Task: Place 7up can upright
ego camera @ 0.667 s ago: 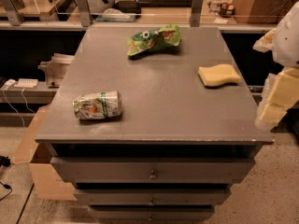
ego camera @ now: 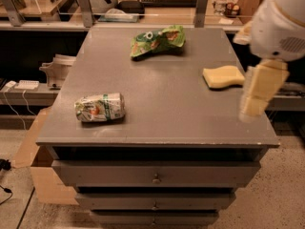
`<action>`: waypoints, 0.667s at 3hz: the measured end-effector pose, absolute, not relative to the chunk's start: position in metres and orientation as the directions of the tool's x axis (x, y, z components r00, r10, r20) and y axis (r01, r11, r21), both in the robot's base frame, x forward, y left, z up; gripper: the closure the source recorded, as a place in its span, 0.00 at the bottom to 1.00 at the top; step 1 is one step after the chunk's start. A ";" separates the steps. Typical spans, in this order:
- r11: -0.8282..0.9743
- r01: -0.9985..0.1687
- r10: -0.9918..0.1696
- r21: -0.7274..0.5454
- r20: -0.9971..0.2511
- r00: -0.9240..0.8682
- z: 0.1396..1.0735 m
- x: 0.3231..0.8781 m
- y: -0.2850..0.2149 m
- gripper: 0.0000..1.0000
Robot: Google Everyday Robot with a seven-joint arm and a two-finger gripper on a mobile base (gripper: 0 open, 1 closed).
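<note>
Near the front-left corner of the grey cabinet top [ego camera: 167, 113], the dented silvery-white 7up can [ego camera: 100, 107] with green bands lies on its side. Grasping across its body, then tipping it onto its base, looks best. The pale blocky gripper [ego camera: 257, 92] hangs well apart, over the right edge beside a yellow sponge [ego camera: 223, 76]. It is open.

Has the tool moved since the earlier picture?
Yes. The tool shifted left, toward the yellow sponge, and now hangs just right of it.
</note>
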State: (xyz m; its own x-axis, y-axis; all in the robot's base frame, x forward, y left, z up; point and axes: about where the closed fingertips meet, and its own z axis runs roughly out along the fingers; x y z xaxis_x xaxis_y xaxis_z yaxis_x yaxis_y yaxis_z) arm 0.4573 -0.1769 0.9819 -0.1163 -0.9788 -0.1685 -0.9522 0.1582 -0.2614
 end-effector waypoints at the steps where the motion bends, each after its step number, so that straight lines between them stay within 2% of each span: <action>1: 0.006 -0.967 -0.994 -0.254 -0.110 0.023 0.981 0.477 -0.116 0.00; 2: -0.158 -0.951 -0.981 -0.266 -0.068 0.182 0.979 0.492 -0.035 0.00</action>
State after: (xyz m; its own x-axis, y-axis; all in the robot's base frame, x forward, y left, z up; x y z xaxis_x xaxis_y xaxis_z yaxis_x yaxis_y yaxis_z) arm 0.4918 -0.0348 0.9791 0.1819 -0.9810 -0.0680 -0.9509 -0.1579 -0.2663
